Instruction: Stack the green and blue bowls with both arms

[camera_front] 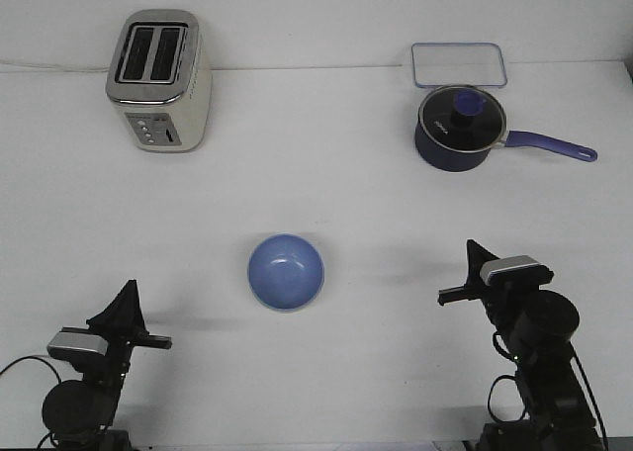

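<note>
One blue bowl (285, 271) is all I see, round and glossy, upright on the white table (326, 194) between my arms, ahead of both. My left gripper (127, 298) sits slightly nearer than the right gripper (473, 256). Neither holds anything; both are shut. No green bowl shows.

The left arm (94, 357) sits low and folded. The right arm (519, 322) sits a bit higher. Both grippers are roughly level.
</note>
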